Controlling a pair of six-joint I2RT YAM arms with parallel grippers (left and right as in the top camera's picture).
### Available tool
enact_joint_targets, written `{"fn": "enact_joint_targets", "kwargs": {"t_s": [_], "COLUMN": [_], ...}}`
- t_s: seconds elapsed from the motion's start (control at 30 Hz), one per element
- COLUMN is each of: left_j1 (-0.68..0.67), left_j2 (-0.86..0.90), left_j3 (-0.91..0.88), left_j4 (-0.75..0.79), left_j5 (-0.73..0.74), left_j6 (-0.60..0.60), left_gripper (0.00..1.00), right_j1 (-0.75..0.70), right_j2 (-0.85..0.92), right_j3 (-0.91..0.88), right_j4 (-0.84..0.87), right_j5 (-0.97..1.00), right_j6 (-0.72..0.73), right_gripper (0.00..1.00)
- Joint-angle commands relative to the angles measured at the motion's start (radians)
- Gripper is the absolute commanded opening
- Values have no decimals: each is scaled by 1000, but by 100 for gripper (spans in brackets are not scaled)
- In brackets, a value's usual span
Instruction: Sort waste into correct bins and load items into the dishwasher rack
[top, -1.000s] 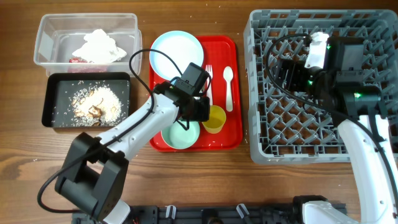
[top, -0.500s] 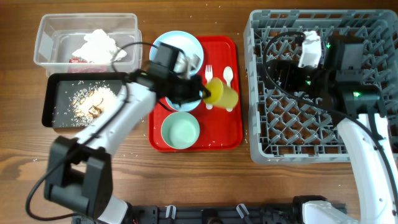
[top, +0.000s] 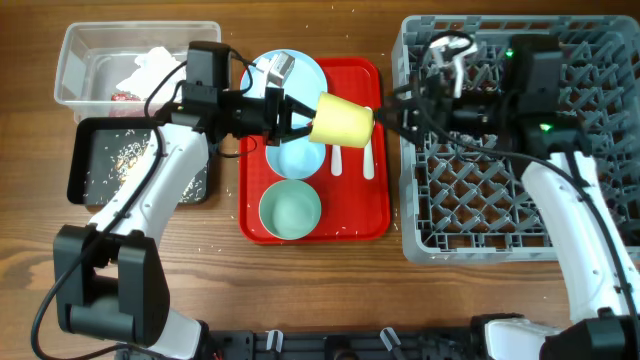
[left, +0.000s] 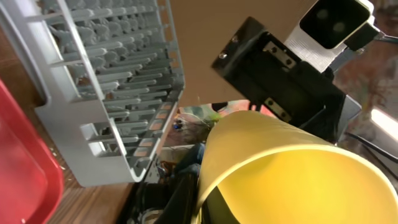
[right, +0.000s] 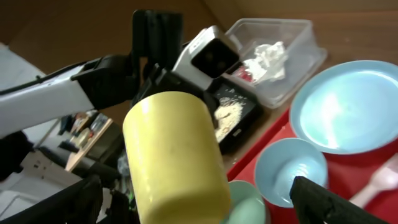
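Left hand (top: 303, 120) clamped on the yellow cup (top: 343, 120); cup held sideways at centre frame, above the red tray (top: 380, 205). Right hand (top: 393, 114), fingers apart, sits just right of the cup's base.

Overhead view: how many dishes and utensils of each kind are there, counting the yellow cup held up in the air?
plate: 1
bowls: 2 (pale blue bowl, mint-green bowl)
yellow cup: 1
fork: 1
spoon: 1
Total: 6
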Motion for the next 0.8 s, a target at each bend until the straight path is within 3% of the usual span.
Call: {"fn": "enact_joint_targets", "kwargs": {"t_s": [0.0, 0.27, 0.57, 0.73, 0.77], "left_j1": [1, 1, 23, 23, 23], "left_j2": [-21, -21, -21, -21, -21], "left_j3": [14, 14, 14, 14, 14], "left_j4": [8, 21, 77, 77, 77], "left_j5": [50, 50, 54, 54, 54], "left_j6": [-17, -17, -77, -76, -76], "left_gripper": [4, 4, 4, 4, 12], "right_j1": [76, 197, 196, 194, 189], "right_j2": [19, 30, 33, 33, 32], "right_j3": [8, 8, 5, 5, 5], "right_j4": [29, 31, -7, 18, 24], "right_j5": [-45, 36, 93, 92, 86], "right_j6": [-21, -18, -22, -21, -19], "right_gripper": [95, 77, 76, 58, 56]}}
